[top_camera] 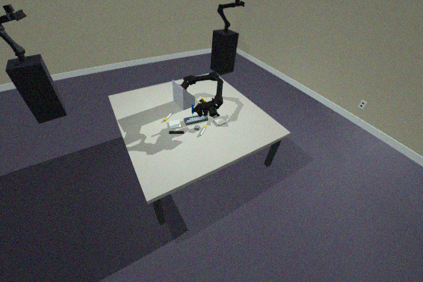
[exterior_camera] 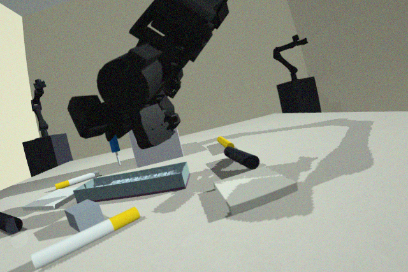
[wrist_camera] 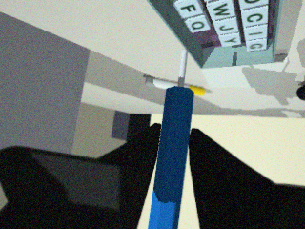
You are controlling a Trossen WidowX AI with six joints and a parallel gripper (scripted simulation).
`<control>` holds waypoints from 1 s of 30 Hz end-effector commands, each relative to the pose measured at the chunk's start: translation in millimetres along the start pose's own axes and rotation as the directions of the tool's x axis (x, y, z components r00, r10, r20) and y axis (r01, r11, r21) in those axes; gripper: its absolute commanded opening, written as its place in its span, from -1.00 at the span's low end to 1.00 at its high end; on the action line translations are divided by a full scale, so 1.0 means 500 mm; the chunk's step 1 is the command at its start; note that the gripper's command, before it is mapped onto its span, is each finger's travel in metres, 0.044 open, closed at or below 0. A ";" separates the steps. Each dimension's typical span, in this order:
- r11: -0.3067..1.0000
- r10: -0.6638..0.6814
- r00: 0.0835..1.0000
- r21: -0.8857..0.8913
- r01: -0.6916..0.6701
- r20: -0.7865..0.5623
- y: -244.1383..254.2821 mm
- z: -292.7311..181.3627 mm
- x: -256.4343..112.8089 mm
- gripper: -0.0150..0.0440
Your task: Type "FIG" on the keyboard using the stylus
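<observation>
My gripper (top_camera: 195, 110) (exterior_camera: 113, 134) (wrist_camera: 174, 132) is shut on the blue stylus (top_camera: 192, 108) (exterior_camera: 114, 144) (wrist_camera: 177, 110). The stylus points down, and its thin pale tip hangs in the air at the far side of the keyboard (top_camera: 195, 121) (exterior_camera: 131, 186) (wrist_camera: 259, 55), touching nothing that I can see. In the wrist view the tip shows just outside the tray-like rim, near the F key (wrist_camera: 188, 9). The I key (wrist_camera: 257, 31) and the G key (wrist_camera: 255, 44) are in the column farthest from the tip. No key looks pressed.
A pale upright panel (top_camera: 180, 96) (exterior_camera: 158, 153) stands behind the keyboard. White-and-yellow markers (top_camera: 167, 117) (exterior_camera: 88, 238), a grey cube (exterior_camera: 84, 214), a flat pale box (exterior_camera: 263, 191) and dark cylinders (exterior_camera: 241, 157) lie around it. Two other arms stand on dark pedestals off the table.
</observation>
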State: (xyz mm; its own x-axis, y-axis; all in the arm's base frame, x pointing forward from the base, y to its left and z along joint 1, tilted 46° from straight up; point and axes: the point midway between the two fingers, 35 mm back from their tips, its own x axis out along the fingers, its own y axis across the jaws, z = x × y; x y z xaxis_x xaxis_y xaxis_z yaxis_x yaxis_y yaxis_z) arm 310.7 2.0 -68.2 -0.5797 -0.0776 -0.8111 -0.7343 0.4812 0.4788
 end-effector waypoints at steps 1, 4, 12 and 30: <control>1.000 -0.002 1.000 0.001 0.002 0.002 -0.002 0.001 0.000 -0.45; 1.000 -0.002 1.000 0.001 0.002 0.000 -0.014 -0.001 0.001 -0.49; 1.000 -0.003 1.000 -0.005 0.003 -0.007 -0.080 -0.016 0.013 -0.49; 1.000 -0.003 1.000 -0.009 0.002 -0.012 -0.116 0.008 0.044 -0.49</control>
State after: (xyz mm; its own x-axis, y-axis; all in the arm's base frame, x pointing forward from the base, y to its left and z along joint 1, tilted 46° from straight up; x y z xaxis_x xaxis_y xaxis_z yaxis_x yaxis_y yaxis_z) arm 341.6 -27.1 -112.2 -0.5822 -0.0936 -0.8076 -0.7414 0.4688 0.4801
